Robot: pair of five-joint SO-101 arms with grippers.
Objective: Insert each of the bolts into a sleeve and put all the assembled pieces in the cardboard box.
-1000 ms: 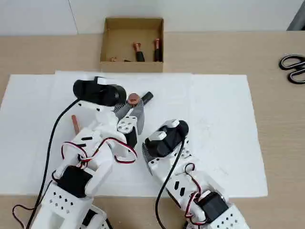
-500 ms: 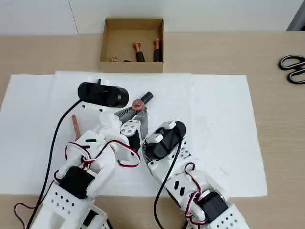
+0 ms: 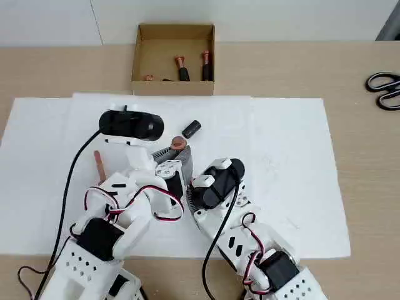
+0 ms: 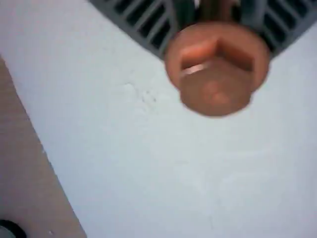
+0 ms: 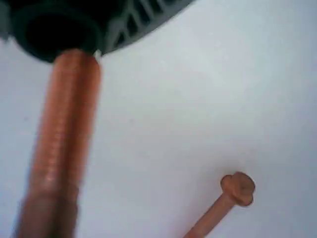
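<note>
The right half of the white sheet (image 3: 294, 169) is open, with wide room out to the scissors (image 3: 384, 89) at the surface's (image 3: 350, 69) far right edge. Both arms stand close together at the near middle. A black sleeve (image 3: 191, 129) lies between the left gripper (image 3: 175, 150), its jaws clamped on the held bolt (image 3: 178, 143), and the cardboard box (image 3: 172, 87). A loose bolt (image 3: 98, 164) lies between the left arm and its black cable (image 3: 67, 181). Assembled pieces (image 3: 182, 69) take up the box's right side.
</note>
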